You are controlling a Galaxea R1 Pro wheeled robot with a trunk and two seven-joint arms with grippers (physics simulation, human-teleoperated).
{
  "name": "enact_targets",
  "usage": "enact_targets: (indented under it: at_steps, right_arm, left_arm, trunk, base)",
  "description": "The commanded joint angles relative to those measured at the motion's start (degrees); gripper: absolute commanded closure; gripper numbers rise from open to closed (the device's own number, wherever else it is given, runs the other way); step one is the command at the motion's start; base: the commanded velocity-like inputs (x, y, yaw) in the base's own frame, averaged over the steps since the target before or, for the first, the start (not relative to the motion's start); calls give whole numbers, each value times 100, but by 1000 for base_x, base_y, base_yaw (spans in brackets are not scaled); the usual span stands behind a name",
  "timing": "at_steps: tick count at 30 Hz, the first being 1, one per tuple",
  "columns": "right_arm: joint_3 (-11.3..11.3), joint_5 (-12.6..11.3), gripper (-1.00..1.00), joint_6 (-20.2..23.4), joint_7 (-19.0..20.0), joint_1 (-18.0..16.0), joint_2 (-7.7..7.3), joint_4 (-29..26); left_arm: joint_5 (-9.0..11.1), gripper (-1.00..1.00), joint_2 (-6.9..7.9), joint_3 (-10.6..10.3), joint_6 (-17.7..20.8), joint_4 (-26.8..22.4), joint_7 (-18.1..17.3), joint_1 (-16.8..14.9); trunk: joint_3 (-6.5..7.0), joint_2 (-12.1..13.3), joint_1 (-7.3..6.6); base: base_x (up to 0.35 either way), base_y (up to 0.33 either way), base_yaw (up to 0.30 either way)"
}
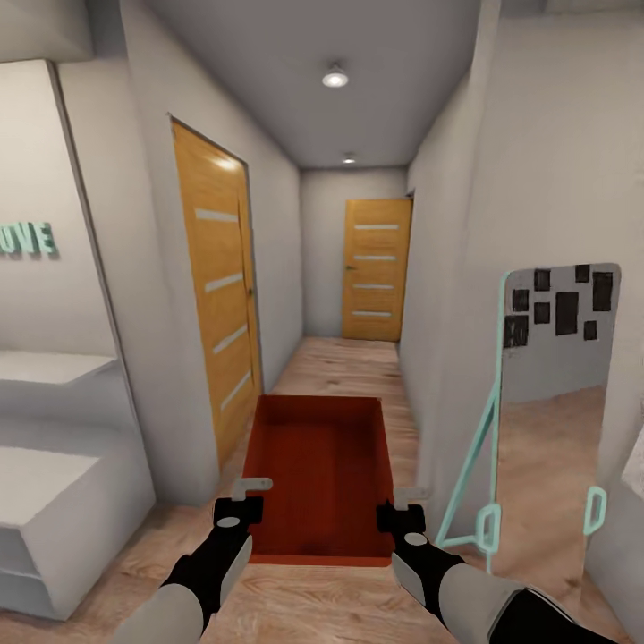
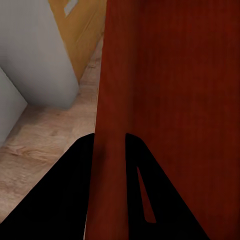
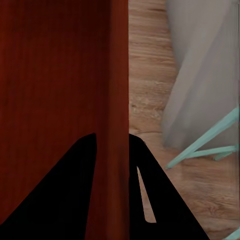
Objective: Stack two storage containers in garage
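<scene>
Orange-red and lidless, one storage container sits at the lower centre of the head view, held off the wood plank floor of a narrow hallway. At its lower left corner the left gripper is closed over the left side wall; in the left wrist view that thin wall runs straight between the two dark fingers. At the lower right corner the right gripper is clamped the same way on the right side wall, which passes between its fingers in the right wrist view. A wooden door stands at the left of the frame, another wooden door closes the corridor's far end at centre. A mint-framed standing mirror leans at the right edge, and a white cabinet fills the lower left
</scene>
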Motion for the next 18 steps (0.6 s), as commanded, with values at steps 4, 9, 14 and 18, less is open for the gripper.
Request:
enact_targets:
  at_steps: [4, 9, 14, 18]
  right_arm:
    - [-100, 112, 100, 9, 14, -6, 3, -27]
    - [-100, 110, 100, 9, 18, -6, 3, -27]
    - [-100, 113, 100, 9, 22, -6, 3, -27]
    - [-100, 111, 100, 9, 16, -6, 3, -27]
  left_arm:
    - [-58, 100, -1, 433, 52, -7, 32, -3]
    - [-58, 100, -1, 429, 52, -15, 32, -3]
    - [-58, 100, -1, 429, 52, -16, 32, -3]
    - [-58, 100, -1, 431, 52, -16, 32, -3]
  trunk:
    - [-10, -8, 5]
    - [-10, -8, 5]
    - [-10, -8, 5]
    - [-10, -8, 5]
  base:
    - [299, 221, -286]
    - [299, 221, -226]
    - [299, 221, -40]
    - [299, 206, -3]
